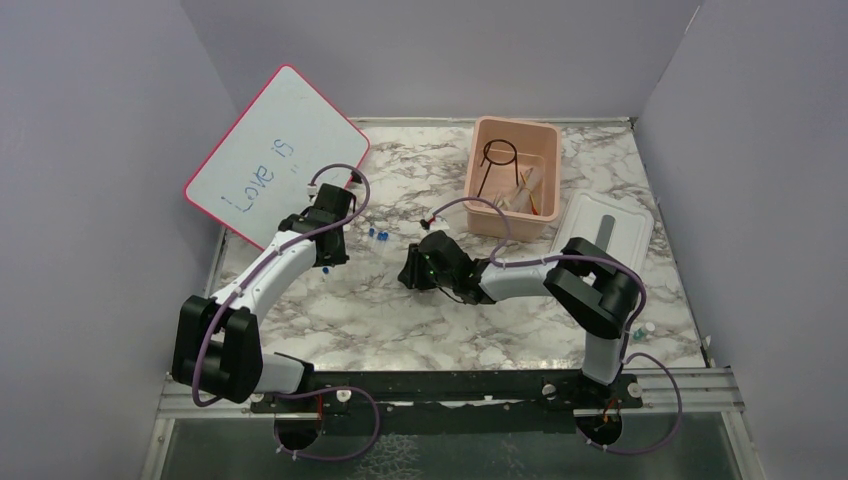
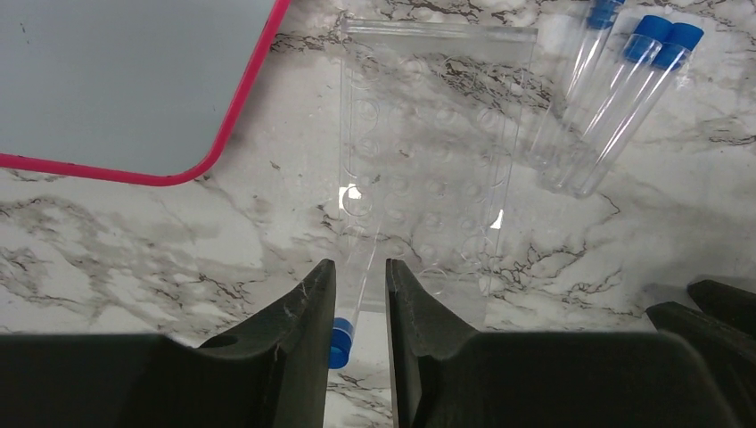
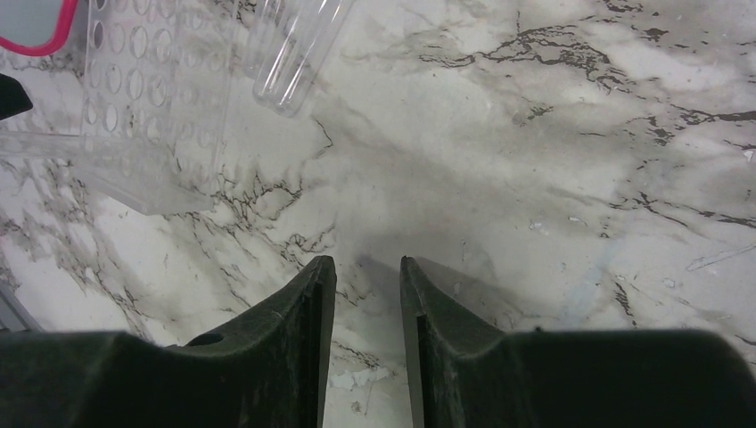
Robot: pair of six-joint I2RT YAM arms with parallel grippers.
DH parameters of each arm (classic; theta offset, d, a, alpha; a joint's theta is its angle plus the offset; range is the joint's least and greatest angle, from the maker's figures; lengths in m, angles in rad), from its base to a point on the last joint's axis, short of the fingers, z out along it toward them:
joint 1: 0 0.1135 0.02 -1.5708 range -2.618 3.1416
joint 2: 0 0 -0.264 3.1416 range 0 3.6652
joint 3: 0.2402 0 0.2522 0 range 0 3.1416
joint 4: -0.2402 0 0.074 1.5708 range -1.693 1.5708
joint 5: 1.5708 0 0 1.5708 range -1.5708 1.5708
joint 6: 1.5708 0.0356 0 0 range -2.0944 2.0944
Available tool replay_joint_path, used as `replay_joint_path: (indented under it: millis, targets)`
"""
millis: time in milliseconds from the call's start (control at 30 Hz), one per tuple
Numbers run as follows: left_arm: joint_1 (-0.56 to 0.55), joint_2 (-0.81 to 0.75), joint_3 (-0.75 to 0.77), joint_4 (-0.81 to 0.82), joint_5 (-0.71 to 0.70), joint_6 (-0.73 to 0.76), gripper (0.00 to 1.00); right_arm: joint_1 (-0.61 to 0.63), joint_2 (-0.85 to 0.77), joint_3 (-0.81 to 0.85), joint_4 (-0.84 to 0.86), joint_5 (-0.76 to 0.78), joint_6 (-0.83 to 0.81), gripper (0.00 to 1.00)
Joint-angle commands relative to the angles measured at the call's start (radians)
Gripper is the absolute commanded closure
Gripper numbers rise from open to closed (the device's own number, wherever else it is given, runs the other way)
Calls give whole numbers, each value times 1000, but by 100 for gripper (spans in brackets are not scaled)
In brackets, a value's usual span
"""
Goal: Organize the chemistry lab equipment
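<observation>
My left gripper [image 2: 360,267] hovers low over the marble table beside the whiteboard, its jaws narrowly apart. A clear tube with a blue cap [image 2: 340,343] lies between the jaws, its far end on a clear plastic tube rack [image 2: 428,178]. Three more blue-capped clear tubes [image 2: 615,107] lie right of the rack. My right gripper [image 3: 367,263] is narrowly open and empty, low over bare marble, near the rack [image 3: 143,98]. The black wire ring stand [image 1: 498,155] and several thin items sit in the pink tub [image 1: 470,185].
The pink-rimmed whiteboard [image 1: 275,150] leans at the back left. The tub's white lid [image 1: 605,230] lies right of the tub. Small blue-capped vials [image 1: 640,330] sit near the right arm's base. Grey walls enclose the table.
</observation>
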Motion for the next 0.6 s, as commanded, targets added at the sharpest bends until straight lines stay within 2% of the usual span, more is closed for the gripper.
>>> replay_joint_path:
  millis: [0, 333, 567]
  targets:
    - [5, -28, 0, -36, -37, -26, 71, 8, -23, -9, 4, -32, -25, 63]
    - [5, -23, 24, -43, -27, -26, 71, 8, -21, -1, 0, -30, -37, 64]
    - [5, -82, 150, -34, -83, 8, 56, 10, 15, 132, -138, 9, -88, 62]
